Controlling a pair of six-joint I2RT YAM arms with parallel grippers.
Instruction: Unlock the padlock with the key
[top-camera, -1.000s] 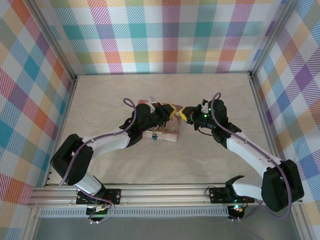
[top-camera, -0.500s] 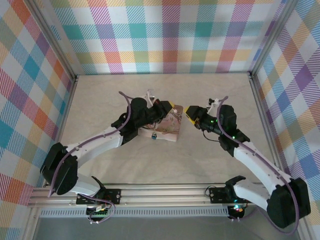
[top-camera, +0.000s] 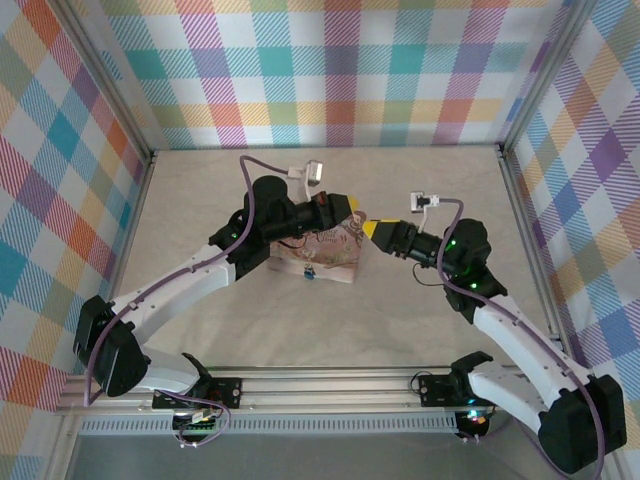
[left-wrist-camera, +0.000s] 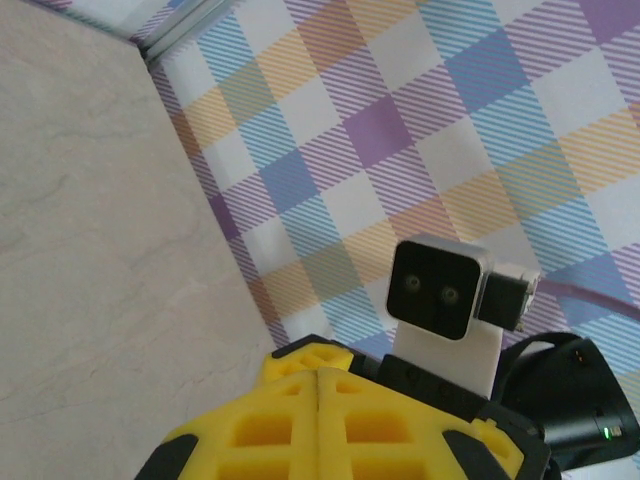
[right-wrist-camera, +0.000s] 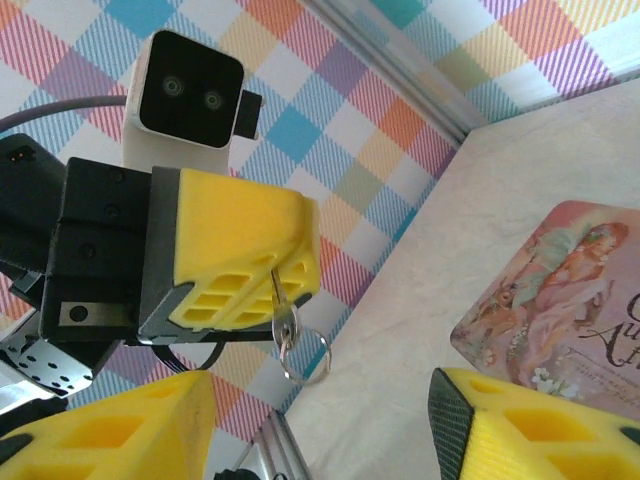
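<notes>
**Above the pink tin, a key held out between two arms**

Over the middle of the table (top-camera: 420, 180), the two arms meet almost nose to nose, both raised off the surface. The left gripper (top-camera: 345, 208) has its yellow pads pressed flat together. The right wrist camera shows why: a small key (right-wrist-camera: 279, 300) is pinched at the seam and hangs down from it. Its ring (right-wrist-camera: 305, 355) dangles from the free end. That suggests to me the blade end is the part caught in the pads, though it is too small to be sure.

The right gripper (top-camera: 380, 230) points straight at it with its jaws wide apart. One yellow finger (right-wrist-camera: 100, 430) sits at each lower corner of its own view, with nothing between them. To my eye this is a hand-over being set up. The key is offered out in the open air so the other arm can take it by the free end, leaving the blade clear for the lock.

The padlock (top-camera: 308, 271), a tiny blue thing, lies low at the near edge of the tin (top-camera: 335, 252), beneath the left arm and well apart from the key. Neither gripper touches it. I cannot tell whether it is hooked to the tin. The unlocking itself has not begun, and the loose ring could snag during a transfer.
</notes>
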